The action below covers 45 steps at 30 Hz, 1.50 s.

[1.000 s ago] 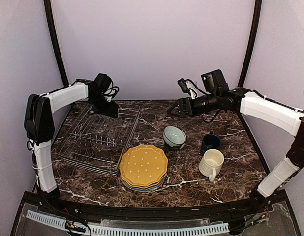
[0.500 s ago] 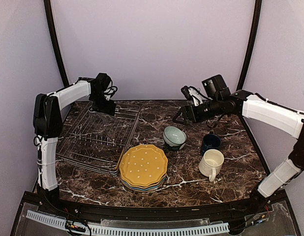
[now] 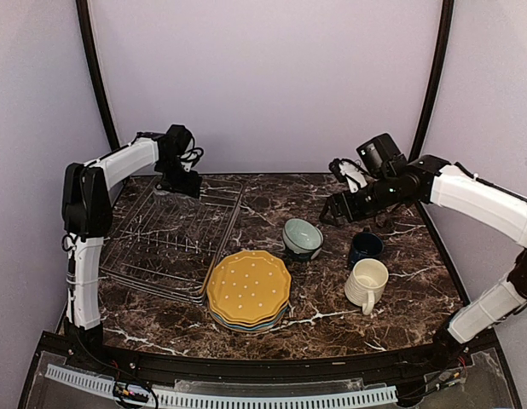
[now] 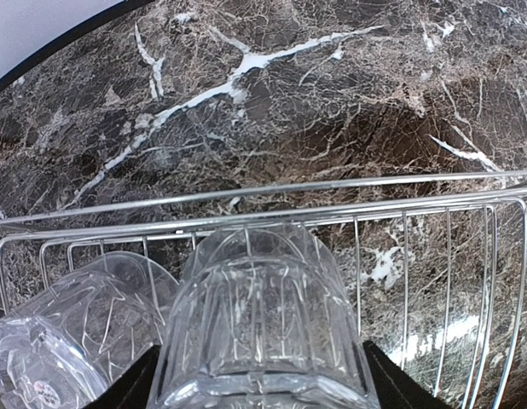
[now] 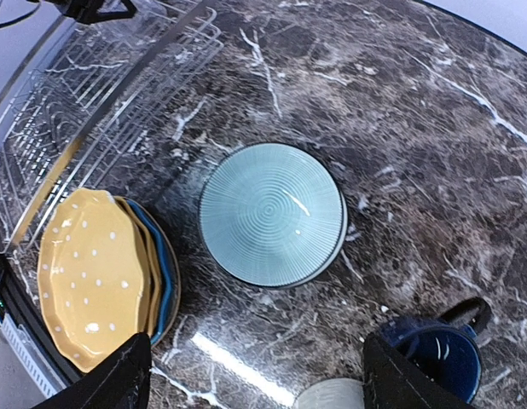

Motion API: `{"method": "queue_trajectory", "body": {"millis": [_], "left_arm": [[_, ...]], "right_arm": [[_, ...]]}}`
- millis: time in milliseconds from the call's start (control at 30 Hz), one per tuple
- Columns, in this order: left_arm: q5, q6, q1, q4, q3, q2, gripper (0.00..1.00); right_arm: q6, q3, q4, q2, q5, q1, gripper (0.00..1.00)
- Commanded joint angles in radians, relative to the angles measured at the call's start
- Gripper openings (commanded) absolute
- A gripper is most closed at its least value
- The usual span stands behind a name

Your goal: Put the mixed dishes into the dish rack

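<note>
- Right wrist view showed my right pincer (image 5: 255, 362) spread wide with nothing between its fingers. The pale green bowl (image 5: 272, 213) sat upright on the marble table (image 5: 400, 102), straight ahead of the gap and roughly centred between the two fingers.
- From above, the bowl lay below that pincer, a little toward the dish rack (image 3: 174, 234) and the near edge. The pincer hung over the table, apart from the bowl and touching nothing.
- The bowl was round, so there was no long axis to line up with. What counted was its rim, and I judged the way in was one finger inside the rim and one outside.
- The dark navy mug (image 5: 434, 358) stood near the bowl on my right, its handle turned away from the bowl. The cream ribbed mug (image 3: 367, 283) stood closer to the near edge. I judged the navy mug the thing an outer finger might clip.
- The yellow white-dotted plate (image 5: 89, 264) topped the stack on the bowl's other side, just beside the rack's near corner.
- My left pincer (image 4: 259, 383) was at about the middle of the rack's far side, closed around the clear glass tumbler (image 4: 259, 315) with a finger on either side of its wall, over the rack's far rim.
- That put the left arm well apart from the bowl, so my right arm was plainly the nearer one.
- Something clear showed left of the tumbler; I could not tell what it was.
</note>
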Motion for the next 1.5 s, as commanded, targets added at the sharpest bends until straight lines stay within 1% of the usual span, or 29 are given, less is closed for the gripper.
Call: {"method": "queue_trajectory", "body": {"millis": [0,67,100,167,367,567,633,767,867,1000,1200,1333,1467], "left_arm": [[0.0,0.008,0.008,-0.049,0.056,-0.003,0.74],[-0.003,0.008,0.008,-0.061,0.074,-0.003,0.78],[-0.005,0.008,0.008,-0.065,0.086,-0.003,0.83],[-0.013,0.029,0.008,-0.076,0.102,-0.004,0.88],[-0.018,0.046,0.008,-0.099,0.124,-0.02,0.92],[0.029,0.03,0.008,-0.072,0.114,-0.103,0.94],[0.054,0.021,0.008,-0.047,0.087,-0.162,0.95],[0.128,-0.013,0.008,0.043,-0.037,-0.281,0.96],[0.14,-0.039,0.008,0.105,-0.156,-0.36,0.99],[0.141,-0.06,0.008,0.16,-0.245,-0.45,0.99],[0.196,-0.087,0.008,0.197,-0.315,-0.539,0.99],[0.206,-0.09,0.008,0.209,-0.344,-0.562,0.99],[0.216,-0.092,0.008,0.21,-0.359,-0.57,0.99]], "right_arm": [[0.002,-0.017,-0.134,-0.016,0.14,-0.01,0.82],[0.004,-0.024,-0.162,-0.013,0.153,-0.018,0.81],[0.007,-0.029,-0.174,-0.01,0.155,-0.023,0.81],[0.012,-0.039,-0.2,-0.008,0.155,-0.032,0.81],[0.047,-0.079,-0.285,-0.027,0.178,-0.039,0.78],[0.11,-0.135,-0.409,-0.066,0.233,-0.043,0.73],[0.126,-0.151,-0.436,-0.081,0.241,-0.044,0.71],[0.139,-0.182,-0.453,-0.101,0.24,-0.061,0.67],[0.131,-0.212,-0.457,-0.097,0.244,-0.085,0.64],[0.11,-0.245,-0.42,-0.092,0.213,-0.125,0.58],[0.091,-0.274,-0.349,-0.037,0.151,-0.167,0.48],[0.09,-0.284,-0.319,-0.002,0.126,-0.168,0.41],[0.09,-0.286,-0.307,0.03,0.126,-0.168,0.33]]}}
